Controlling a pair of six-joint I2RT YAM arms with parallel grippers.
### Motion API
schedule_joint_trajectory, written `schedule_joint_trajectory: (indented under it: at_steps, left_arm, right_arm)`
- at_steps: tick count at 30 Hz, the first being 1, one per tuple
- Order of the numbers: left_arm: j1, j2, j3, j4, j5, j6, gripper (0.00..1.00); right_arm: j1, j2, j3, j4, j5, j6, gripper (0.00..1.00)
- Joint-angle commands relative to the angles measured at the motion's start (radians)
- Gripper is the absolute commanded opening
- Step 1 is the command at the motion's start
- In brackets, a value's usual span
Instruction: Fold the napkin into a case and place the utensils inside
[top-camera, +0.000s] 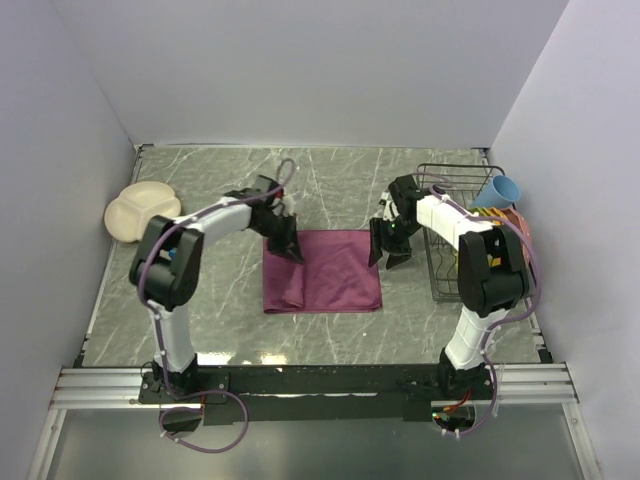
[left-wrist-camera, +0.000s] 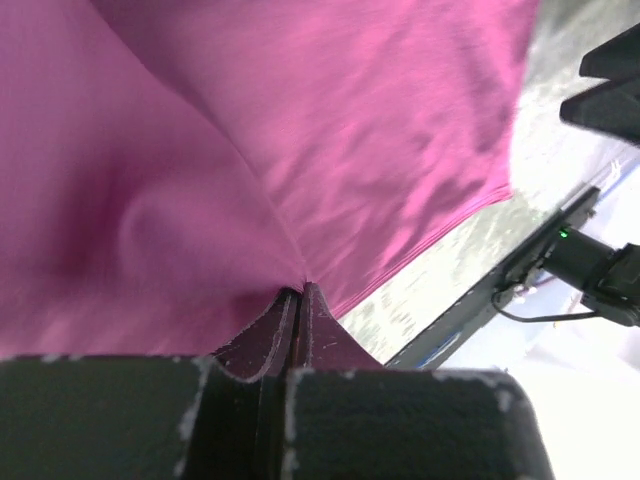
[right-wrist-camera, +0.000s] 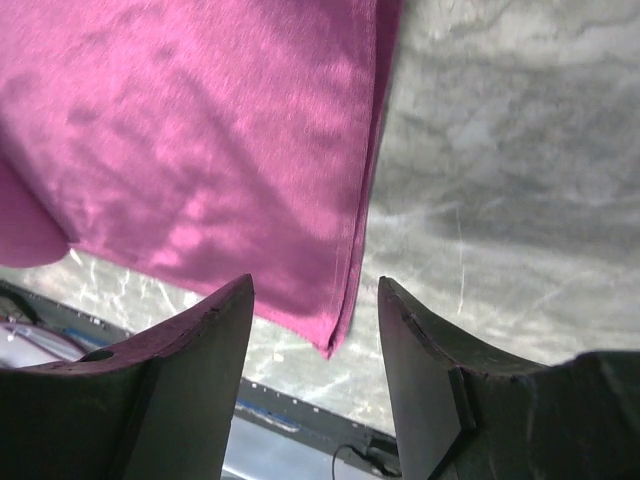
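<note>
Napkin (top-camera: 325, 272): lies flat on the counter (top-camera: 200, 300) between the two arms. Its left margin looks raised or rolled over on itself. It is not yet a narrow case.
Left end effector (top-camera: 290, 250): fingers together, clamped on a pinch of cloth at the napkin's far-left part; the left wrist view shows fabric gathered into the closed tips.
Right end effector (right-wrist-camera: 315, 330): fingers apart, hanging over the napkin's right edge with nothing held. The hem runs between the tips in its wrist view.
Utensils: not made out in any view. They may be in the wire rack (top-camera: 455, 235) at right, but this is not confirmed.
Risk, one-sided pull: with only the left side gripped, any drag would likely skew the cloth and spoil the fold line.
Risk, thin pinch: a small bite of soft fabric may slip out mid-fold.
Risk, right grasp: closing on a flat hem could miss the cloth or catch two layers.
</note>
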Motion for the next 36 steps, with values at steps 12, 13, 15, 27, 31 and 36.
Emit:
schedule_joint_trajectory:
  at_steps: [12, 13, 15, 27, 31, 36]
  left_arm:
    - [-0.233, 0.258, 0.29, 0.358, 0.145, -0.37, 0.01]
    - [-0.242, 0.279, 0.296, 0.372, 0.151, -0.385, 0.01]
    - [-0.251, 0.302, 0.32, 0.389, 0.162, -0.405, 0.01]
    - [-0.279, 0.327, 0.333, 0.355, 0.174, -0.386, 0.28]
    - [-0.212, 0.209, 0.272, 0.37, 0.183, -0.342, 0.57]
    - [-0.106, 0.033, 0.204, 0.288, 0.192, -0.231, 0.59]
  right_arm:
    - [-0.069, -0.155, -0.013, -0.07, -0.019, -0.054, 0.54]
    - [-0.074, -0.154, -0.012, -0.074, -0.012, -0.057, 0.54]
    - [-0.086, -0.144, -0.009, -0.077, -0.005, -0.064, 0.53]
    - [-0.102, -0.111, 0.005, -0.081, -0.001, -0.073, 0.54]
    - [-0.102, -0.103, -0.003, -0.064, -0.012, -0.067, 0.54]
    - [-0.1, -0.069, -0.006, -0.025, -0.019, -0.045, 0.54]
